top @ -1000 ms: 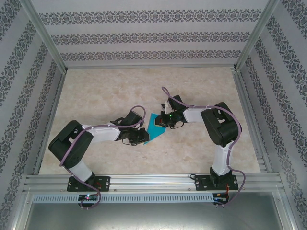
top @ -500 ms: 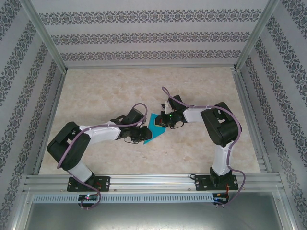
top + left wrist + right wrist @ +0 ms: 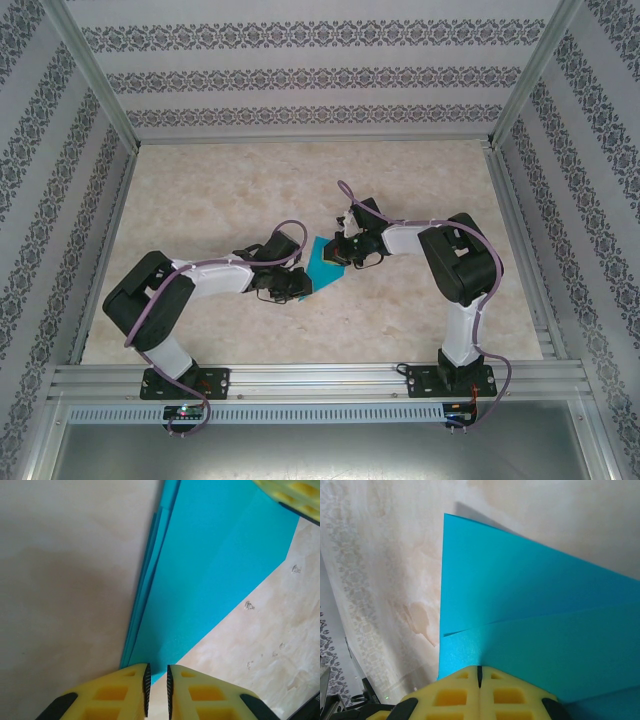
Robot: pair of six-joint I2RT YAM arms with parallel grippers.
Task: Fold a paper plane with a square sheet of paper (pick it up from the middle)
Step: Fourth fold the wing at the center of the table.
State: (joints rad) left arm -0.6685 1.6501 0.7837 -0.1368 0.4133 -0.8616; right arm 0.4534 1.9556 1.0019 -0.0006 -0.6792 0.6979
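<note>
Paper plane diagonal, tip near-left

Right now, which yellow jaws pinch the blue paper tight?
The right arm's jaws: closed together on the blue paper; the left arm's jaws show a slit.

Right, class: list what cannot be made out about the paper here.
- Top view: the paper is too small to count folds; left gripper and right gripper cover its ends.
- Left wrist view: its far end is cut off by the top edge.
- Right wrist view: the right gripper's fingers hide the pinched edge.
</note>
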